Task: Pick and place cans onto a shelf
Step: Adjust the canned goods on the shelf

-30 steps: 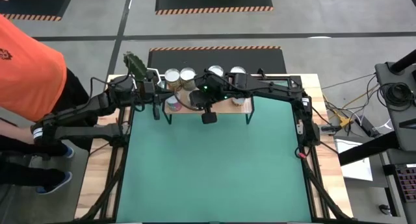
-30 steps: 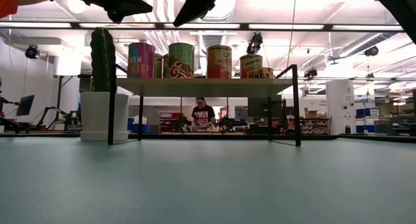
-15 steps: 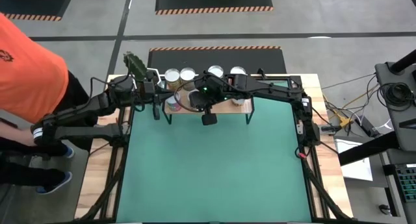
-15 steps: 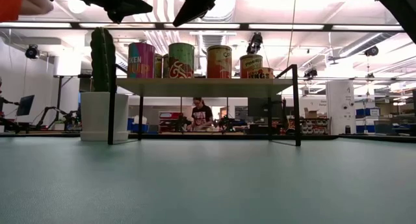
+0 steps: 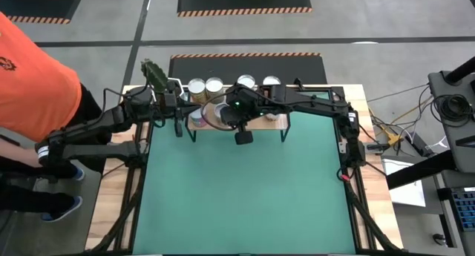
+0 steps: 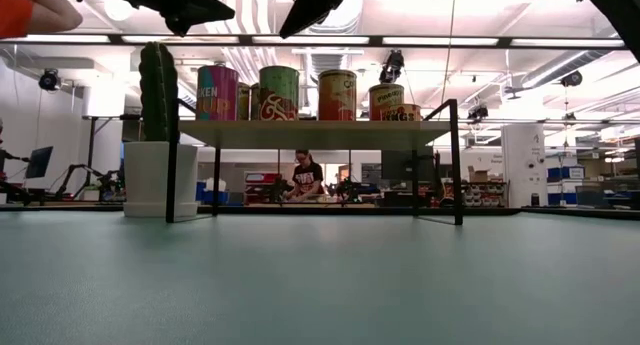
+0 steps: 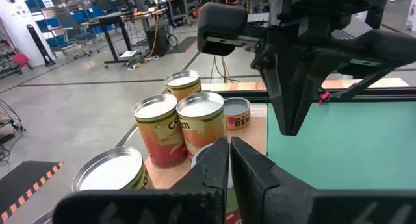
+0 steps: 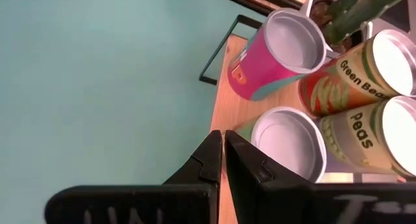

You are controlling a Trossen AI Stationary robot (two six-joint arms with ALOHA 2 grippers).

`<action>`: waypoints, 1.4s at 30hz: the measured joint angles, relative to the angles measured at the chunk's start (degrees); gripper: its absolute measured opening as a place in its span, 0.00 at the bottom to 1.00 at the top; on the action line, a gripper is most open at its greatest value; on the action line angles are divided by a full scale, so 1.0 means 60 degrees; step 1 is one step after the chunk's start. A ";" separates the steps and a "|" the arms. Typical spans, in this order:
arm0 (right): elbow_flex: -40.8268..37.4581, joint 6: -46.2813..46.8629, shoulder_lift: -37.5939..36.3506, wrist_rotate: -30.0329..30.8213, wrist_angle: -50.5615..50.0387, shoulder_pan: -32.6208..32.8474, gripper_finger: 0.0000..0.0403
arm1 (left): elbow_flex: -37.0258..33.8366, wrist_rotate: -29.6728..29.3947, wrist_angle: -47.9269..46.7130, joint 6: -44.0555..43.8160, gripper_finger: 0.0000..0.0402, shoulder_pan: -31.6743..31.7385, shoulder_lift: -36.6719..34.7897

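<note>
Overhead, both closed, empty: right gripper (image 5: 217,116), left gripper (image 5: 178,122) above cans (image 5: 205,87) on shelf (image 5: 258,120)

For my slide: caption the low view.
Cans lined on the wooden shelf, cactus pot beside it.

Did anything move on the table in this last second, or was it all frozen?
Barely. The right gripper slid a little toward the table's right side and front edge, away from the light-wood shelf, jaws shut and empty. The left gripper, the silver-topped cans and the cactus in its white pot stayed put.
</note>
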 joint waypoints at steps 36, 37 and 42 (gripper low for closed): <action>-0.7830 -0.0815 -0.3939 -0.0014 0.7231 0.0395 0.02 | 0.0000 -0.0002 -0.0127 -0.0002 0.00 0.0001 0.0000; -0.8112 -0.0912 -0.4107 -0.0015 0.7548 0.0395 0.02 | 0.0000 -0.0002 -0.0133 -0.0002 0.00 -0.0001 0.0002; -0.9344 -0.1116 -0.4978 -0.0116 0.8542 0.0391 0.02 | -0.0165 -0.0002 -0.0131 -0.0045 0.00 -0.0002 0.0002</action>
